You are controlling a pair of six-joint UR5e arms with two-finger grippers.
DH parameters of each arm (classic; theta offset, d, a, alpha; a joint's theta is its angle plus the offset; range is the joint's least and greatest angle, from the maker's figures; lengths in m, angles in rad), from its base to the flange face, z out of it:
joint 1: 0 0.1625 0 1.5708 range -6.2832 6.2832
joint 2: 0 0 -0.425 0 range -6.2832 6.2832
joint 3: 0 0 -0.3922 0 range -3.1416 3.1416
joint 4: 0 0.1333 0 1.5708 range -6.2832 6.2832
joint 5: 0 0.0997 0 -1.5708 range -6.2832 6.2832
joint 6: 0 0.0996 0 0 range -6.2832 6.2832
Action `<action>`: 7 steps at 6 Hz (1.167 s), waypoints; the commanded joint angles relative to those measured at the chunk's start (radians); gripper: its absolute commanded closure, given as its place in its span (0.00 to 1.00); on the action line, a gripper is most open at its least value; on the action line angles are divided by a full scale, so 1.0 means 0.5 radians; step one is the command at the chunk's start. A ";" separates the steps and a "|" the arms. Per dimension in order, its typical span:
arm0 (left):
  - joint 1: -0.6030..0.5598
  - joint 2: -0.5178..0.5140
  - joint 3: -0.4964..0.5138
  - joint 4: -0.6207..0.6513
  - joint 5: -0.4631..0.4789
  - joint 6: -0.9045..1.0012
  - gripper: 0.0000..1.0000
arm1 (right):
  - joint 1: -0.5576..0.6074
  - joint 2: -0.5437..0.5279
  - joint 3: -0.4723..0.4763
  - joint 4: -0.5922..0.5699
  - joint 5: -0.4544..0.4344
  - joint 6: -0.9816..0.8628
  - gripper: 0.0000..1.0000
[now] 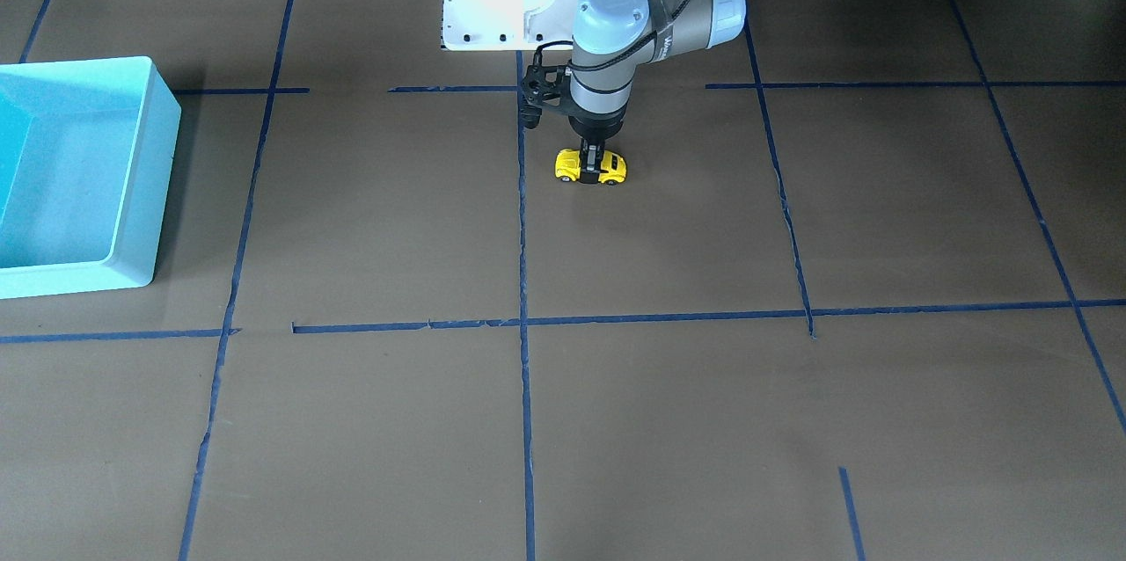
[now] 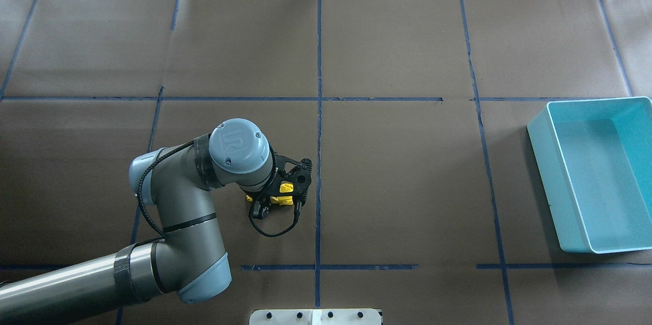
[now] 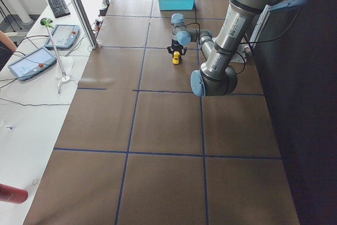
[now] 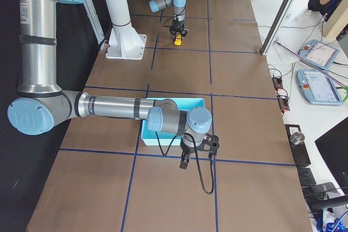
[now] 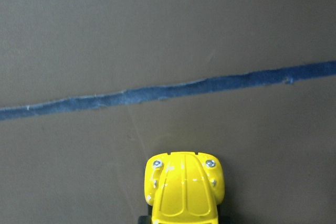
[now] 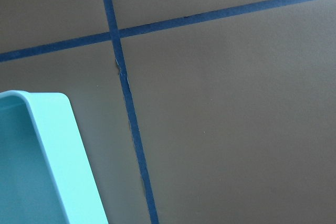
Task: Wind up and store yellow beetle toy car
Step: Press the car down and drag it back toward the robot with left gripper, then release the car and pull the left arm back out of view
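Note:
The yellow beetle toy car point(image 1: 613, 167) stands on its wheels on the brown table, close to the robot's base. My left gripper point(image 1: 592, 163) points straight down over it, with its dark fingers against the car's two sides at mid-body, opening. In the overhead view the car point(image 2: 286, 188) is mostly hidden under the wrist. The left wrist view shows its hood point(image 5: 185, 190) at the bottom edge. My right gripper point(image 4: 185, 162) shows only in the exterior right view, low beside the turquoise bin point(image 4: 163, 104); it is open.
The turquoise bin point(image 2: 540, 146) is empty and lies at the table's far right in the overhead view; its rim point(image 6: 58, 150) shows in the right wrist view. The white base plate point(image 1: 493, 7) stands just behind the car. Blue tape lines point(image 1: 522, 218) cross the table.

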State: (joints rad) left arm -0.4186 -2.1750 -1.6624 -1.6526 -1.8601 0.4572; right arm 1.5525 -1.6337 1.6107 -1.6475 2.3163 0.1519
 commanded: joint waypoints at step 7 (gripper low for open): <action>-0.600 0.677 -0.709 0.157 -0.105 0.113 0.00 | 0.003 0.000 0.000 0.000 0.000 0.000 0.00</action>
State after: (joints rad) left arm -0.6419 -1.8895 -1.9811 -1.5898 -1.8855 0.5144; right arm 1.5527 -1.6337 1.6107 -1.6475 2.3163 0.1519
